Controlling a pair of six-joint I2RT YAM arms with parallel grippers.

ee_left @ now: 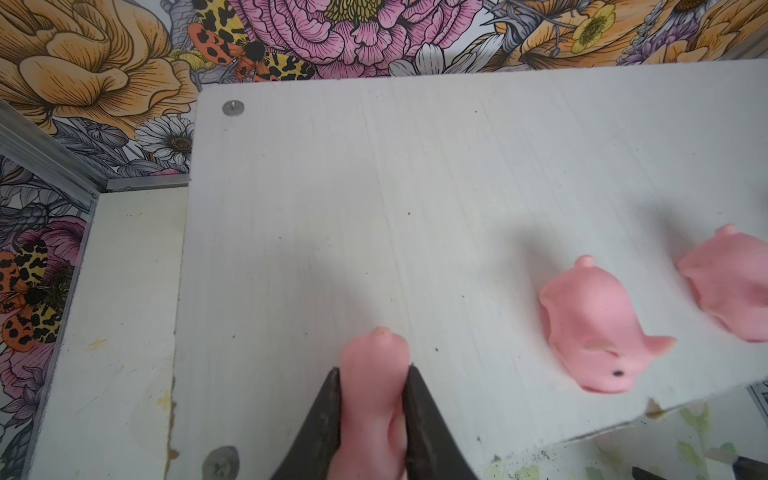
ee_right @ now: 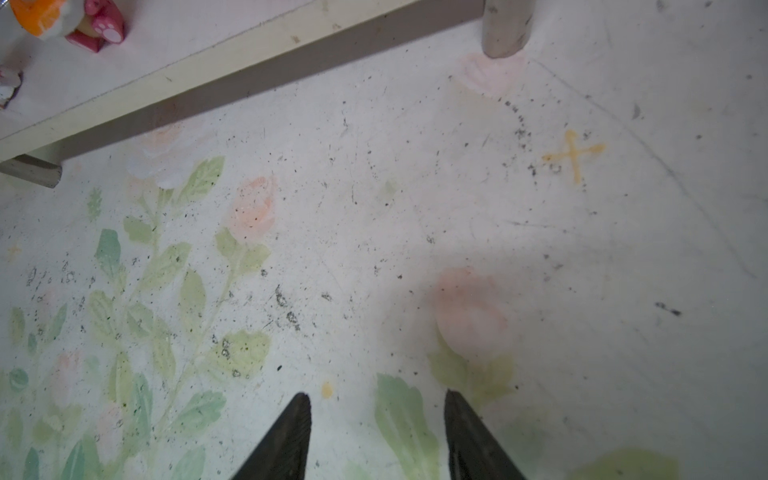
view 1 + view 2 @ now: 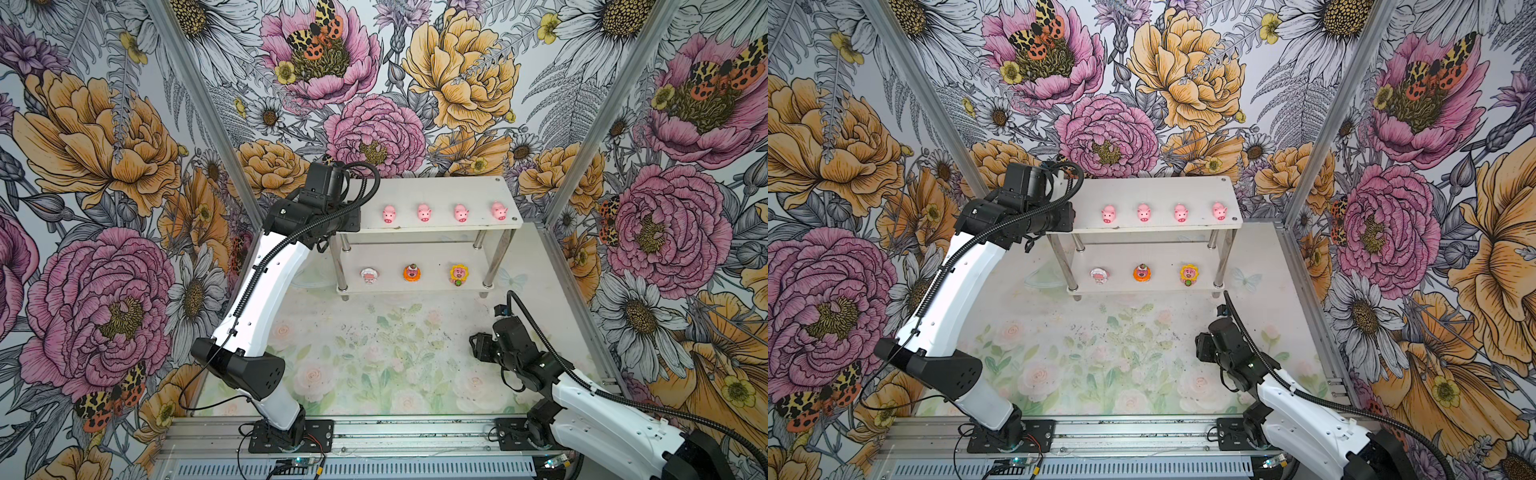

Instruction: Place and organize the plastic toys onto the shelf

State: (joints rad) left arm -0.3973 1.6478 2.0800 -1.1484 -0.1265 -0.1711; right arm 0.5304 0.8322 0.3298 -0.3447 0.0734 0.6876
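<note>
**Pink pig pinched over the top tier's left end**

Both top views show the white two-tier shelf [image 3: 436,193] standing at the back of the bench [image 3: 374,374]. Along the front of its top tier four pink pigs sit in an evenly spaced row: the leftmost pig [image 3: 389,215], second pig [image 3: 424,212], third pig [image 3: 461,213] and rightmost pig [image 3: 498,210]. The lower tier carries three round figures, well apart from one another: the white-rimmed figure [image 3: 368,275], orange-rimmed figure [image 3: 412,272] and yellow-rimmed figure [image 3: 458,274]. The left arm [image 3: 266,291] reaches to the top tier's left end, and its wrist hides the jaws there. The right arm [image 3: 582,395] sits low over the bench, in front of the shelf's right end.

The left wrist view shows the left jaws pinching a fifth pig [image 1: 372,374] by its sides over the top board, near a corner screw [image 1: 220,459]. Whether it touches the board cannot be told. The leftmost pig sits beside it, apart.

The right wrist view shows the right jaws spread with nothing between them, above faded printed roses [image 2: 253,208] on the bench. A shelf leg [image 2: 503,29] and the lower tier's edge are also in view.
</note>
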